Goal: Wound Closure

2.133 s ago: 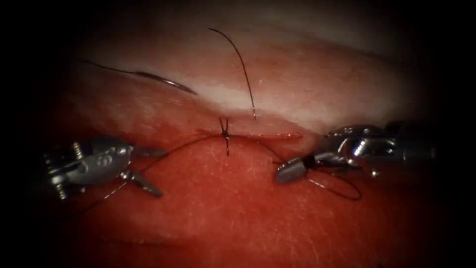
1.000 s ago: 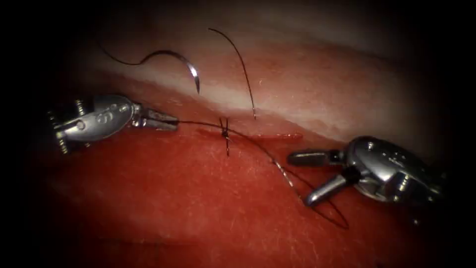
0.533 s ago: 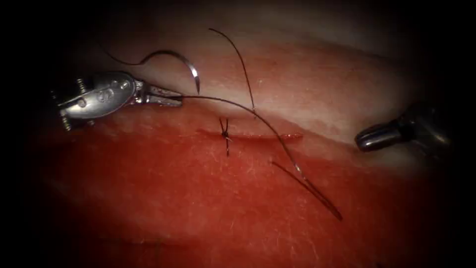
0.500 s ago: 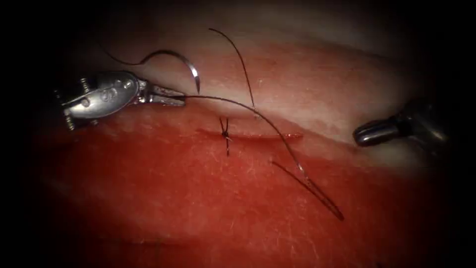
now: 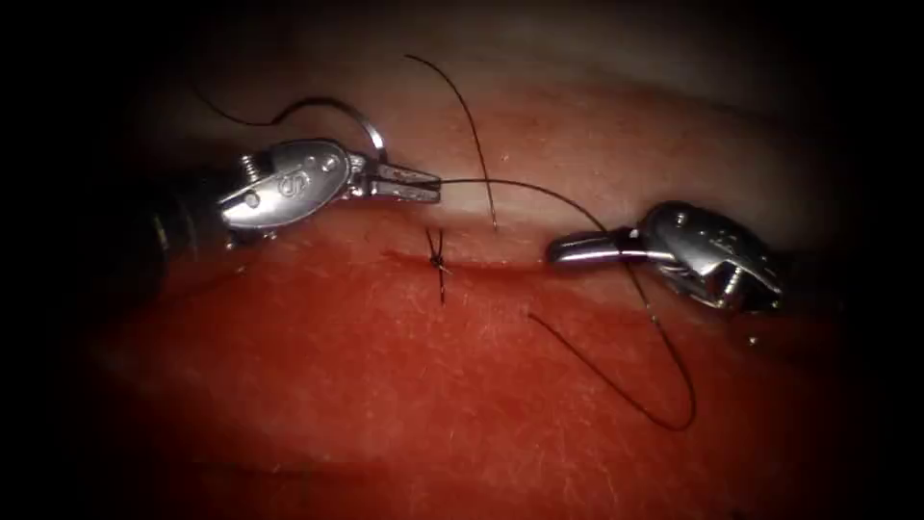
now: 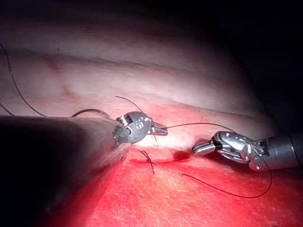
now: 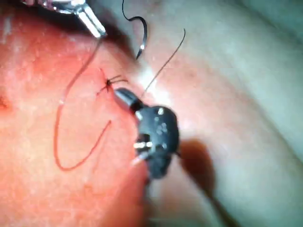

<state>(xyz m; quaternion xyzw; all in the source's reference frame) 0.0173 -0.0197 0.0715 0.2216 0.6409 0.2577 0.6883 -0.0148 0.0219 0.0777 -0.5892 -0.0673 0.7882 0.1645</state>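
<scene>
Just above the tied knot [image 5: 436, 258] on the cut [image 5: 481, 262], my left end effector [image 5: 423, 183] is clamped on the thread [image 5: 520, 185], keeping that strand off the tissue [image 5: 385, 385]. My right end effector [image 5: 568, 250], right of the knot, looks closed and empty. One needle [image 5: 371, 130] lies free above the knot, outside the tissue.

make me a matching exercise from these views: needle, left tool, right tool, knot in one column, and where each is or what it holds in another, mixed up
Things:
1. needle
2. left tool
3. right tool
4. knot

States:
A. jaws shut, holding nothing, at the right end of the cut
B. tied on the cut, short ends sticking up
C. lying free on the pale tissue, held by neither tool
D. jaws shut on the thread

Pairs: 1-C, 2-D, 3-A, 4-B
</scene>
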